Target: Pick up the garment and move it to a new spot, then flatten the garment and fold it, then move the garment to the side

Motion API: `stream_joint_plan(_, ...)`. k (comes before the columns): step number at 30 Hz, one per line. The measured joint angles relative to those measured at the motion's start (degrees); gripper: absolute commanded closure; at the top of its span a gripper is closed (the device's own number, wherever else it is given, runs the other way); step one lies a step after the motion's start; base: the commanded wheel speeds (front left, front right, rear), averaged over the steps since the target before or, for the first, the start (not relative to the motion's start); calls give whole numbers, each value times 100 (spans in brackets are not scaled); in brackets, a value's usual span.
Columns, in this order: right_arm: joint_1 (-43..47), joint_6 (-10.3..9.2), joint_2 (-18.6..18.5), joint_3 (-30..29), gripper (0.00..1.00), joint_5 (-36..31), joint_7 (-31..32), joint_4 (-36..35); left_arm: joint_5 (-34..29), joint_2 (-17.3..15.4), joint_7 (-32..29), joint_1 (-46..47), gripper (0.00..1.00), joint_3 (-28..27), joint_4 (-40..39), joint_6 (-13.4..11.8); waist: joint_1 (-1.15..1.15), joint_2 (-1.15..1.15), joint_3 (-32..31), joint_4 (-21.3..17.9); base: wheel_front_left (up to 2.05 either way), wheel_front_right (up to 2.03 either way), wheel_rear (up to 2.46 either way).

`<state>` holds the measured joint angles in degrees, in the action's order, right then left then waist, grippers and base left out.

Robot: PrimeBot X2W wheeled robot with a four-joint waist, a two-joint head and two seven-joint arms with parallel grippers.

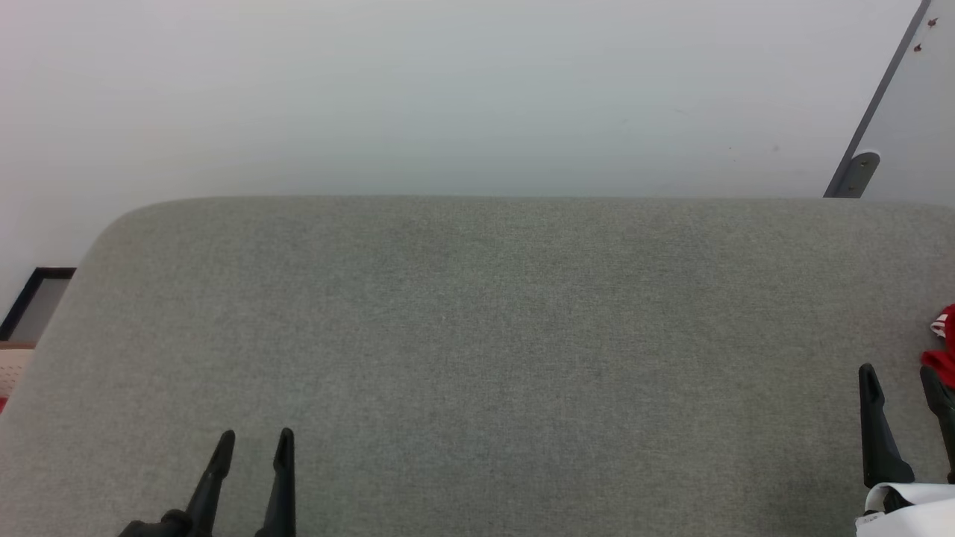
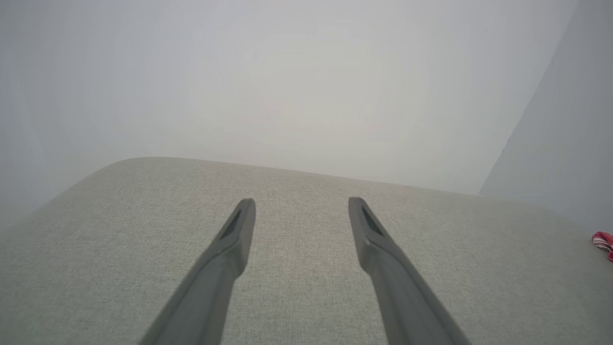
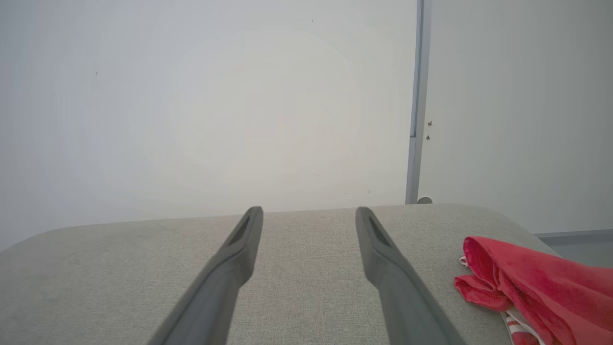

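Note:
The garment [image 3: 541,287] is a crumpled red heap with a bit of red-white striped trim, lying at the right end of the grey cushioned surface [image 1: 477,335]. A small part of the garment [image 1: 944,350] peeks in at the head view's right edge, and a red speck of the garment [image 2: 603,242] shows far right in the left wrist view. My right gripper [image 1: 899,377] hovers open just left of it, nothing between its fingers. Far off at the lower left, my left gripper [image 1: 255,444] also stands open and holds nothing.
A pale wall rises behind the cushion's far edge. A grey panel [image 1: 906,112] with a metal bracket leans at the upper right. A dark-framed object [image 1: 33,302] sits beyond the cushion's left edge.

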<state>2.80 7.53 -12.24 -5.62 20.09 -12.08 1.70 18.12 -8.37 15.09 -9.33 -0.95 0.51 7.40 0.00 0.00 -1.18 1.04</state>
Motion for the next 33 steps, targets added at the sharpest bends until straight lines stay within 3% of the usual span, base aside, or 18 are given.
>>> stream_joint_plan(17, -17, 0, -21, 80, 0, 58, -10, 37, 4, -5, 0, 0, 0, -4, -49, 0, 0, 0, 47, -8, 0, 0, 0)
stream_joint_plan(18, -2, 0, -3, 79, 100, 57, -5, 68, 3, 4, -1, -7, 100, 3, -12, 0, 0, 0, 46, -8, 0, 0, 0)
stream_joint_plan(22, 100, 0, 105, 90, 100, 92, 38, 283, 48, 90, -23, -71, 100, 51, 198, 0, 0, 0, 48, -9, 0, 0, 0)
stream_joint_plan(33, 33, 0, 221, 77, 100, 1123, 307, 433, 1165, 102, -292, 65, 100, 37, 372, -2, 0, 0, 56, -18, 0, 0, 0)
